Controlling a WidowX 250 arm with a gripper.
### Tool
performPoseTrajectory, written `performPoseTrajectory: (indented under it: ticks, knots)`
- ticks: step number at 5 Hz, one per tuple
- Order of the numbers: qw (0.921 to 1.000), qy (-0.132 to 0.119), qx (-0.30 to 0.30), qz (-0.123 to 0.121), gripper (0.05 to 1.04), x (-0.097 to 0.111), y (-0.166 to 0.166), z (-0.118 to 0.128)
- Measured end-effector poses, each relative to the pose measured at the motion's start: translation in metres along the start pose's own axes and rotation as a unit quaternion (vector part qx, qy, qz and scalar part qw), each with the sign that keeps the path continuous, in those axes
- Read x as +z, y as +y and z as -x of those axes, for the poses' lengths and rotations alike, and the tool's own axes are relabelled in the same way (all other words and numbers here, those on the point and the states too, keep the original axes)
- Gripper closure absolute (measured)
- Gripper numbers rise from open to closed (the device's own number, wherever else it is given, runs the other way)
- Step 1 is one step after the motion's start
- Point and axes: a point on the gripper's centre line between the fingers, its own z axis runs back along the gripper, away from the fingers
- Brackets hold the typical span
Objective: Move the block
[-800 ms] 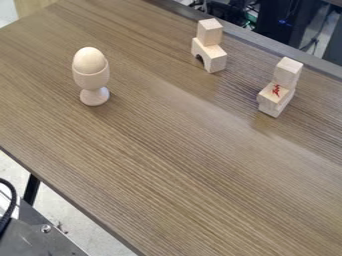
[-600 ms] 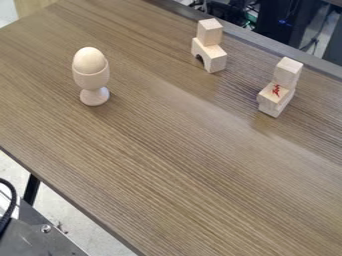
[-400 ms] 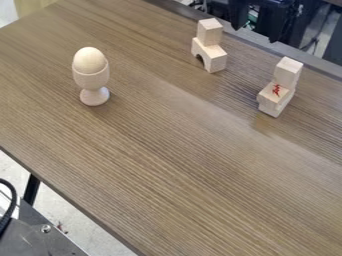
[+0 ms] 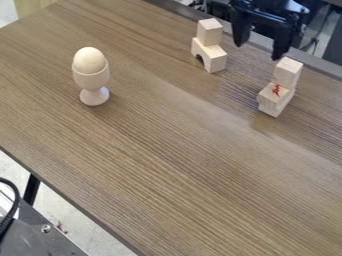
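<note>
- At 1 o'clock: gripper [image 4: 258, 51] spread, nothing held.
- Step: pre-grasp, I'd judge.
- Next: probably align over upper block [image 4: 288, 73] at 2 o'clock, lower.

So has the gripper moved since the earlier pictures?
Yes, the gripper has come down over the table's far edge, its fingers now spread.

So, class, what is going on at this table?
A robot's open pincer hangs at the far edge of the table, holding nothing. Nearby, one cube stands on an arch block, and another cube on a red-marked block. At the picture's left, an egg sits in a cup. No block is being handled.
</note>
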Motion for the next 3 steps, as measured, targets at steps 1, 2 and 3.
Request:
performPoseTrajectory:
  ticks: [1,2,3]
  knots:
    - [0.9997,0.019,-0.011,0.006,0.083,-0.011,-0.015,0.01]
    - [0.9992,0.036,-0.015,0.01,0.083,-0.02,-0.02,0.019]
    - [0.9987,0.043,-0.024,0.014,0.083,-0.026,-0.025,0.025]
